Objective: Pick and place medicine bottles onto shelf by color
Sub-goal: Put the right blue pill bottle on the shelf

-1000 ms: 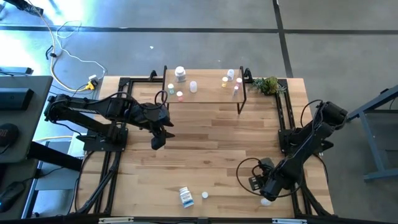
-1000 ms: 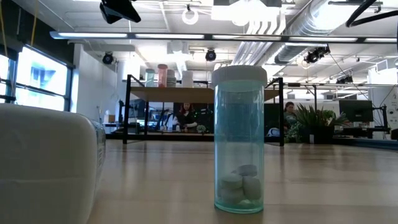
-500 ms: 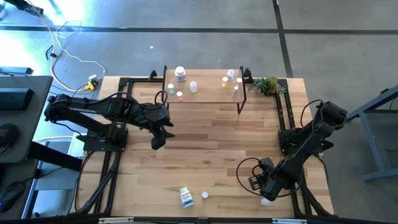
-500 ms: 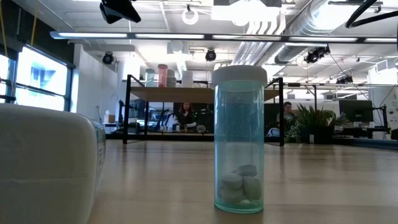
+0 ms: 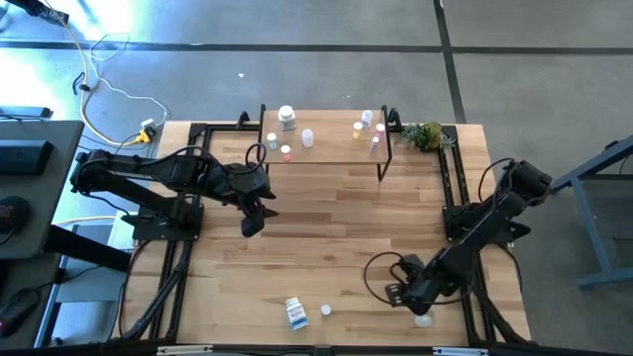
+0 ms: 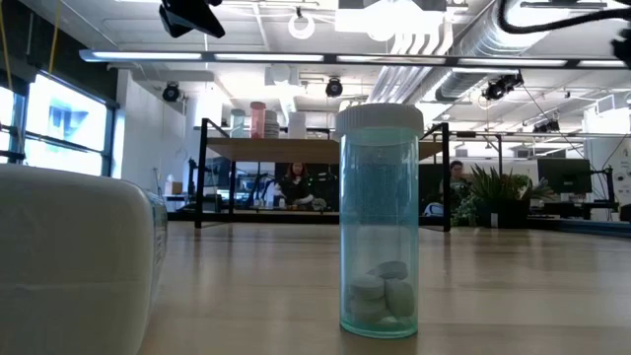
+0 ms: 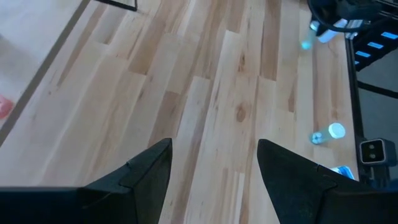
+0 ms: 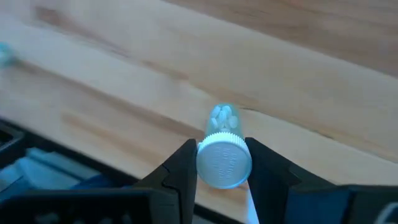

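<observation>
Right tool (image 8: 224, 163) low, clamped; left tool (image 7: 214, 168) hovering, spread.

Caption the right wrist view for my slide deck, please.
Right gripper closed around a white-capped medicine bottle above the wooden tabletop.

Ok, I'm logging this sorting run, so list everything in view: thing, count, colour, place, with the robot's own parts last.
shelf: one, light wood on black legs, far edge of the table.
bottles on the shelf: about eight, white with pink, green or orange tints, in two clusters.
large bottle: one, white with a blue label, lying at the near edge.
small bottle: one, clear bluish with a white cap, beside it.
plant: one, green, far right corner.
table: one, plank wood.
left gripper: open, hovering left of centre.
right gripper: shut on a white-capped pill bottle, near right corner.
</observation>
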Available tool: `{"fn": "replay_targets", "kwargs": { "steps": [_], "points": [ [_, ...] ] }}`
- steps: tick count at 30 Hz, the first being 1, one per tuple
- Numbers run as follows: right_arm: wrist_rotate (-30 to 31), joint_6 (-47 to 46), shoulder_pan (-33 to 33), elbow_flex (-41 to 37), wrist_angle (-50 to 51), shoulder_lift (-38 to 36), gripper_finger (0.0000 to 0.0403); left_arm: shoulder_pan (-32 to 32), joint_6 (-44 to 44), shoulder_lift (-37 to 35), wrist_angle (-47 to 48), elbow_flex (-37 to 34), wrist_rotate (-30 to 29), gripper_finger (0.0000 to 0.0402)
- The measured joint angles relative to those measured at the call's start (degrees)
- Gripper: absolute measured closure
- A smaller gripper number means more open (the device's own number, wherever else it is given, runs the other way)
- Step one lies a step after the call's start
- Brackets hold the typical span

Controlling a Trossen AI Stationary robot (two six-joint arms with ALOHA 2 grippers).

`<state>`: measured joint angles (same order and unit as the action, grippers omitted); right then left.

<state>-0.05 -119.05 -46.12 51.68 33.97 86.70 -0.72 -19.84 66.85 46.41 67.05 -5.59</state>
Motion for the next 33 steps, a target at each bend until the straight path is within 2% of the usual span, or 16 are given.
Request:
{"fn": "replay_targets", "kwargs": {
  "steps": [5, 11, 19, 27, 33],
  "points": [
    [1.31, 4.65, 3.69, 0.85, -4.10, 0.00, 0.0299, -0.40, 0.04, 0.00, 0.01, 0.00, -0.23, 0.0176],
    [3.96, 13.02, 9.57, 5.93, -0.73, 0.00, 0.0299, -2.24, -0.02, 0.00, 0.01, 0.00, -0.21, 0.0176],
    [3.84, 25.99, 18.53, 11.27, 3.74, -0.02, 0.0299, -5.85, 0.02, 0.00, 0.01, 0.00, -0.21, 0.0176],
    [1.33, 43.30, 29.86, 18.68, 12.01, -0.02, 0.0299, -10.15, 0.50, 0.07, 0.01, 0.00, -0.21, 0.0176],
    [-0.60, 59.91, 40.56, 26.49, 21.23, -0.02, 0.0299, -13.70, 0.48, 0.93, 0.02, 0.04, -0.21, 0.0176]
  ]
}}
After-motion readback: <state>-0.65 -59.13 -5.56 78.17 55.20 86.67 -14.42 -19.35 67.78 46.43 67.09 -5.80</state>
